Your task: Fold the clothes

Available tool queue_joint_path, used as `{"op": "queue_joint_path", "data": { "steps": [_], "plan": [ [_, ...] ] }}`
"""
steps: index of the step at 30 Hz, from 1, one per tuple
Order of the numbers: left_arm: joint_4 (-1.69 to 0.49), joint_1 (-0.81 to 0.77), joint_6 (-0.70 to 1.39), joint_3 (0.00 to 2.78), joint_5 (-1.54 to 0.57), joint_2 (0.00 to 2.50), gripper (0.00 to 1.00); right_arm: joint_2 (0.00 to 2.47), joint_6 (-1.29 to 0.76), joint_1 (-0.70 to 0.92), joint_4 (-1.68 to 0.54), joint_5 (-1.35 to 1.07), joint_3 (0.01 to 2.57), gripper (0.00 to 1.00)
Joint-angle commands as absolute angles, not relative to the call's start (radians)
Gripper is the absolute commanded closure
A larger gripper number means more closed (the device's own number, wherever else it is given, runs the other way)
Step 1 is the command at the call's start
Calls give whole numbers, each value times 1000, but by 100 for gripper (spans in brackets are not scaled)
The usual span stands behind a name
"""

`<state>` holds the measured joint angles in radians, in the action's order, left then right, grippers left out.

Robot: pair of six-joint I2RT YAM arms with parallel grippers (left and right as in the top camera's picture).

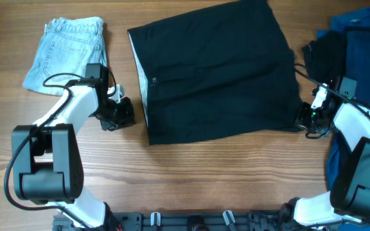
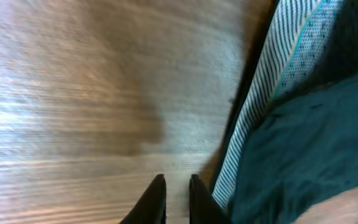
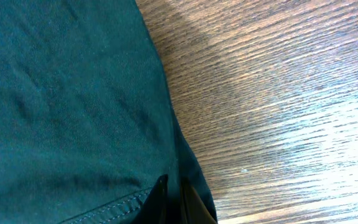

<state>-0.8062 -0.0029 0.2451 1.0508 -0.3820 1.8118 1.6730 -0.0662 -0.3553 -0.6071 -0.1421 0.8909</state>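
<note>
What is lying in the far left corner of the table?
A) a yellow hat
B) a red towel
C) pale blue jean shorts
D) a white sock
C: the pale blue jean shorts lie folded on the table, to the left of the big black garment in the overhead view.

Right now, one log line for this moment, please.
left gripper: shut, empty, beside waistband of dark teal garment | right gripper: on its hem corner, grip unclear | folded light-blue denim shorts: lying apart
</note>
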Motion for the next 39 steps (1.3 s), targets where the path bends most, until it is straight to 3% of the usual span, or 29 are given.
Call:
{"op": "queue_joint_path", "data": {
  "steps": [1, 3, 9, 16, 18, 22, 31, 36, 37, 38, 39],
  "plan": [
    [-885, -4, 123, 1045, -609, 1819, 71, 1681, -52, -358, -606, -158, 910, 96],
    [-933, -4, 81, 1045, -640, 1819, 55, 1681, -53, -358, -607, -159, 910, 96],
    [-912, -17, 81, 976, -698, 1819, 54, 1681, -52, -358, -606, -181, 911, 96],
    [-772, -129, 87, 939, -718, 1819, 69, 1681, -55, -358, -606, -181, 910, 96],
    [-751, -150, 95, 939, -716, 1819, 96, 1681, -55, -358, -611, -181, 910, 96],
    [-759, -134, 105, 939, -599, 1819, 96, 1681, -56, -358, -630, -183, 910, 96],
    [-747, -12, 115, 940, -581, 1819, 96, 1681, -52, -357, -652, -245, 910, 96],
    [-757, 2, 115, 940, -581, 1819, 96, 1681, -121, -357, -686, -42, 911, 96],
    [-757, 2, 115, 940, -581, 1819, 96, 1681, -142, -357, -682, -16, 911, 92],
    [-759, 2, 115, 940, -581, 1819, 96, 1681, -141, -357, -667, -10, 911, 69],
    [-763, 2, 115, 940, -581, 1819, 96, 1681, -141, -357, -650, -10, 915, 61]
  ]
}}
